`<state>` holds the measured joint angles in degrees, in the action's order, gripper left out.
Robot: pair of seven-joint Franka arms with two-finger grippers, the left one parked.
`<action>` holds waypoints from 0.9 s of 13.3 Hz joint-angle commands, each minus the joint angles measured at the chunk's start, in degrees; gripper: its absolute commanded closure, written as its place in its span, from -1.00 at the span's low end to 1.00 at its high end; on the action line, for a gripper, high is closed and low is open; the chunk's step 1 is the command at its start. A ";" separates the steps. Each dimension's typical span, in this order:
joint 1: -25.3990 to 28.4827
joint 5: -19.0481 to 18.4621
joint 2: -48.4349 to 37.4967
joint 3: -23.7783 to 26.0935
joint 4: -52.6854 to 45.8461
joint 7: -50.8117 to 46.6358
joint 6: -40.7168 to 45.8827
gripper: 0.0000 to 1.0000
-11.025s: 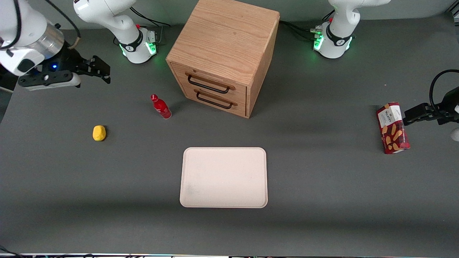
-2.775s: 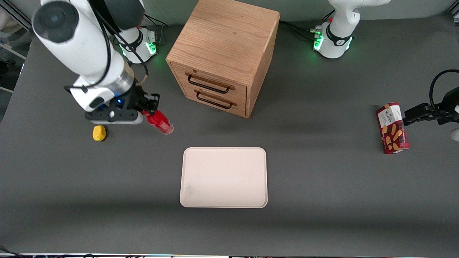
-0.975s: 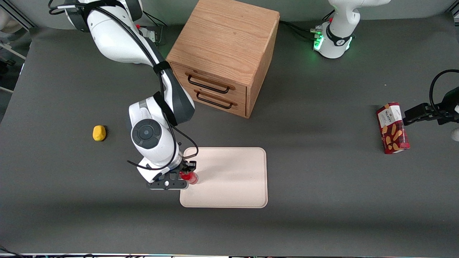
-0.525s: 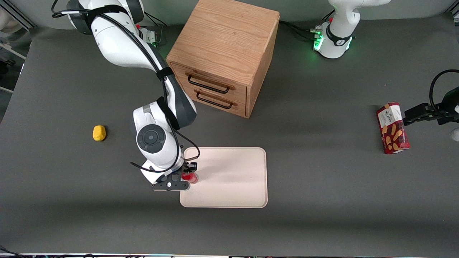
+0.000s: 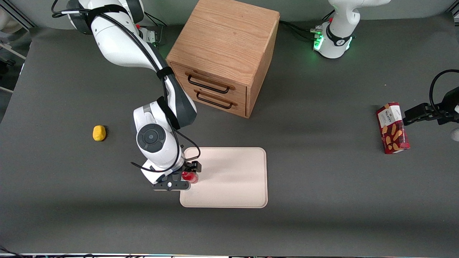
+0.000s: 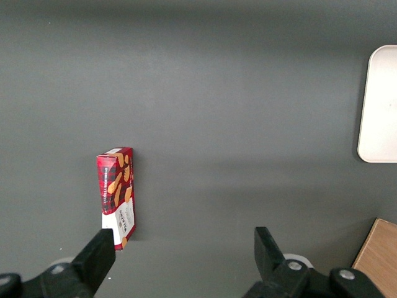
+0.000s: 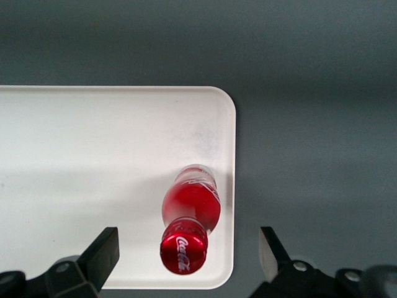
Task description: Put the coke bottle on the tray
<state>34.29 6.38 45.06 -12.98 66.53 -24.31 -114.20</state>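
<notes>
The red coke bottle (image 5: 189, 176) (image 7: 189, 214) stands upright on the cream tray (image 5: 233, 179) (image 7: 93, 161), close to the tray's rim at the working arm's end. My gripper (image 5: 190, 172) (image 7: 186, 251) hovers right above the bottle's cap, open. Its two black fingers (image 7: 102, 251) stand wide on either side of the cap without touching it.
A wooden drawer cabinet (image 5: 224, 57) stands farther from the front camera than the tray. A yellow lump (image 5: 99, 133) lies toward the working arm's end of the table. A red biscuit box (image 5: 392, 128) (image 6: 116, 198) stands toward the parked arm's end.
Over the last second the gripper has opened and let go of the bottle, which now stands on the tray. Before that the arm carried the bottle from near the cabinet to the tray.
</notes>
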 commanded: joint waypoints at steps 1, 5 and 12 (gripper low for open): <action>-0.28 1.09 -5.14 0.59 0.88 -0.39 5.62 -1.00; -0.54 0.39 -15.77 0.59 1.50 -0.13 20.12 -1.00; -14.65 -2.23 -33.52 8.12 13.68 9.00 30.01 -1.00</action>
<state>26.56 5.94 18.35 -10.53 70.85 -19.54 -82.62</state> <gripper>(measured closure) 0.000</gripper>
